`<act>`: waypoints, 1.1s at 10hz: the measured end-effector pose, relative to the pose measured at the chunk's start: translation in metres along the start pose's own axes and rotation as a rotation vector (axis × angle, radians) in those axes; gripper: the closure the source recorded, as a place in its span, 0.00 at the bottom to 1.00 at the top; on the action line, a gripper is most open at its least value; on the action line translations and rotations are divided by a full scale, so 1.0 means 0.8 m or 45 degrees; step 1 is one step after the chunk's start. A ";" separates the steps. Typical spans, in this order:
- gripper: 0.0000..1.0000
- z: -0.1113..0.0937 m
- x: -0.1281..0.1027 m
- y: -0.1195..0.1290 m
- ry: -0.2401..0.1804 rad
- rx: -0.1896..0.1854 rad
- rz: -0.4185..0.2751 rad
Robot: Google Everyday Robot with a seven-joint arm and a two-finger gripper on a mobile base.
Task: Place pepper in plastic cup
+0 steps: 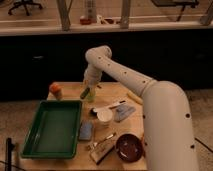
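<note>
End effector (89, 86) held above the far side of the worktop (112, 90), fingers closed on the pepper, pepper (85, 92) seen tilted just beneath it, directly beside the plastic cup (91, 95), green tray (52, 128) set at the left, white cup (104, 116) placed mid-worktop

Hand (90, 86) above plastic cup (91, 95); pepper (85, 92) at its left.

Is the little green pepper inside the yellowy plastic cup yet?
Not yet. The small dark-green pepper hangs tilted under the gripper, beside the top of the translucent yellow-green plastic cup, not down inside it.
</note>
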 end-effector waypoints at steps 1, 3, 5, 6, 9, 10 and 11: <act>1.00 0.005 0.001 -0.005 -0.005 -0.006 -0.003; 0.98 0.017 0.005 -0.015 -0.017 -0.017 -0.001; 0.81 0.028 0.009 -0.024 -0.024 -0.032 0.007; 0.73 0.031 0.012 -0.025 -0.026 -0.042 0.014; 0.41 0.042 0.024 -0.025 -0.031 -0.065 0.044; 0.31 0.044 0.028 -0.021 -0.033 -0.075 0.056; 0.24 0.047 0.032 -0.019 -0.034 -0.079 0.066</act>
